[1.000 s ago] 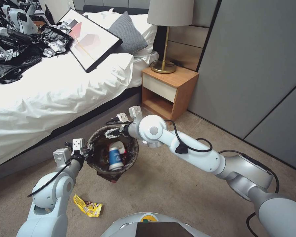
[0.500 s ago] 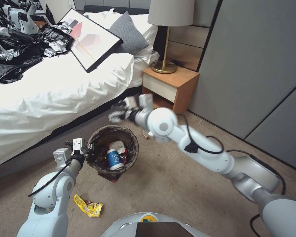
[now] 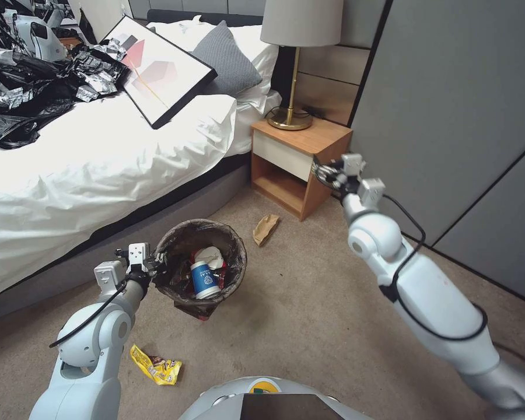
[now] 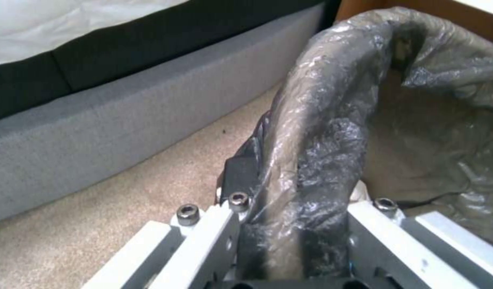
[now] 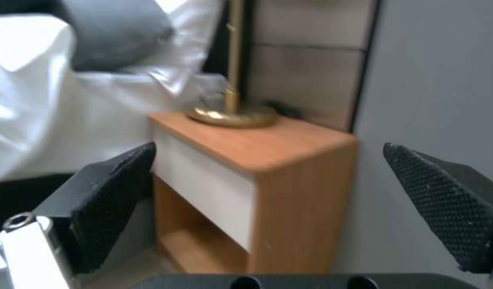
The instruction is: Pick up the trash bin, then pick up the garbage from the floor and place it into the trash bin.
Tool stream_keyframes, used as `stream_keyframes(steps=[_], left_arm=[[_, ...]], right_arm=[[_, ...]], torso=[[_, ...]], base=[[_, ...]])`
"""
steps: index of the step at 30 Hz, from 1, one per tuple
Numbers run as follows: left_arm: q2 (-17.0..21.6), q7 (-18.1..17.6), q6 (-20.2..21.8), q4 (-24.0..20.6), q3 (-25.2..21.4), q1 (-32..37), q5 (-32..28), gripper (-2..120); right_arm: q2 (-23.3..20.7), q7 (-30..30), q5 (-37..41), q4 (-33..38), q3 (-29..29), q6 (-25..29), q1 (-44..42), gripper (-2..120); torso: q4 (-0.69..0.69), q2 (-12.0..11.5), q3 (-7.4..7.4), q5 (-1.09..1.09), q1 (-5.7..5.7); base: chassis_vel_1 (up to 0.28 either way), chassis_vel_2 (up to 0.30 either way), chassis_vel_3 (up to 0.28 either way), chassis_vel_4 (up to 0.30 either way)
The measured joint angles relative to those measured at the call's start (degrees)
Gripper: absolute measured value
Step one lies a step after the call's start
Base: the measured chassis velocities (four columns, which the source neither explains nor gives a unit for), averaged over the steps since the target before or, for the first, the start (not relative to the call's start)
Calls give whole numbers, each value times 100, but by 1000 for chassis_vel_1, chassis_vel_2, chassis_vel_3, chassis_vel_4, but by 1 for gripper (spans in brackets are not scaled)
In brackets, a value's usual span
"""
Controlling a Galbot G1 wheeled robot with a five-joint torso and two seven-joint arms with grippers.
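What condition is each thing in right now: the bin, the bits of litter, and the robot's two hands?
trash bin: upright, held at its rim, holding litter
left gripper: shut on the bin's rim
right gripper: open, empty, by the nightstand
brown paper: crumpled, on the floor
yellow wrapper: on the floor

Head camera looks forward and down over the floor point(image 3: 309, 315), bed point(image 3: 99, 163) and nightstand point(image 3: 300, 154). Left wrist camera sits close against the trash bin point(image 4: 321, 132) rim. Right wrist camera faces the nightstand point(image 5: 257, 172), shared with the head view.
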Motion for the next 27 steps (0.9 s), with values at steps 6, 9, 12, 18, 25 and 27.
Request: stream_keyframes(steps=[6,9,12,18,25,27], left_arm=[[44,-1,-16,-25,-41,24,-17,5],[41,-16,-41,-25,-50,33,-24,5],[28,-27,-59,-25,-47,64,-24,5],[12,-28,-77,-17,-44,64,-25,5],[1,-31,-87,-32,-44,97,-23,5],[14,-32,-87,-68,-43,121,-23,5]], right_arm=[[795,-425,-1110,57,815,564,-1206,100],[1268,-571,-1712,37,1127,988,-1756,100],[1694,-644,-2158,6,1377,1584,-2411,100],[1879,-723,-2479,-101,1491,1960,-2587,100],[2089,-767,-2669,-130,1511,2126,-2727,100],[2178,-793,-2770,-161,1464,2151,-2746,100]], torso=[[2,0,0,-2,0],[3,0,0,-1,0],[0,0,0,-1,0],[1,0,0,-2,0],[2,0,0,-3,0],[3,0,0,-2,0]], base=[[0,0,0,0],[0,0,0,0],[0,0,0,0],[0,0,0,0],[0,0,0,0],[0,0,0,0]])
